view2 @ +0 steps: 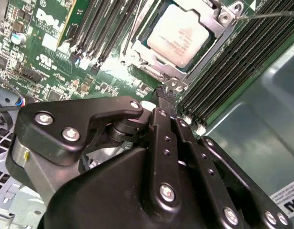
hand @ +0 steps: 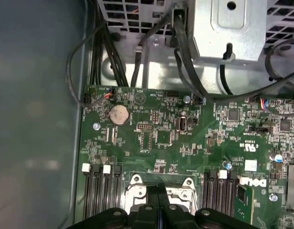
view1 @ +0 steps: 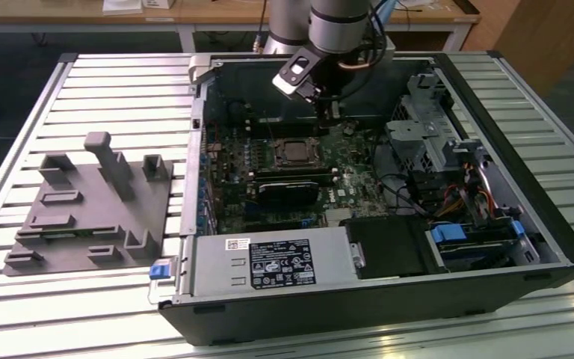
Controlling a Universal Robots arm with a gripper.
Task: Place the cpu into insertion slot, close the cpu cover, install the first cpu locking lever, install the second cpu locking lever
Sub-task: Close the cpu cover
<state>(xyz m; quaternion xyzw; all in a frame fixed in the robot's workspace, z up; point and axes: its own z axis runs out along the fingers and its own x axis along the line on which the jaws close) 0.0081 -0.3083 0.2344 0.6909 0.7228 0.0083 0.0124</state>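
The cpu [view2: 177, 34] lies flat in the insertion slot [view1: 295, 152], its silvery-grey top facing up. The cpu cover [view2: 154, 62] sits down around it as a metal frame, and the chip shows through the cut-out. From one corner of the frame a thin metal rod [view2: 268, 15] runs off over the neighbouring memory slots [view2: 232, 67]. Whether it is latched I cannot tell.

The end effector [view2: 164, 94] hangs just beside the cover, its narrow black tip close to a small metal tab on the frame's edge; I cannot tell if they touch. Its fingers [hand: 151, 202] are pressed together in the first wrist view, with only a thin seam between them and nothing seen in their grip. In the exterior view the end effector [view1: 332, 118] points down into the computer case [view1: 556, 224], just behind the slot.

Long black memory slots flank the slot on two sides. On the green board beyond it sits a round coin battery [hand: 119, 114]. In the exterior view a black fan card [view1: 289, 191] lies just in front of the slot, and a labelled power supply [view1: 267, 262] fills the near end of the case. The case lies open on a slatted metal surface [view1: 117, 97]. A grey moulded fixture [view1: 87, 209] stands on that surface, well apart, toward the exterior view's left.
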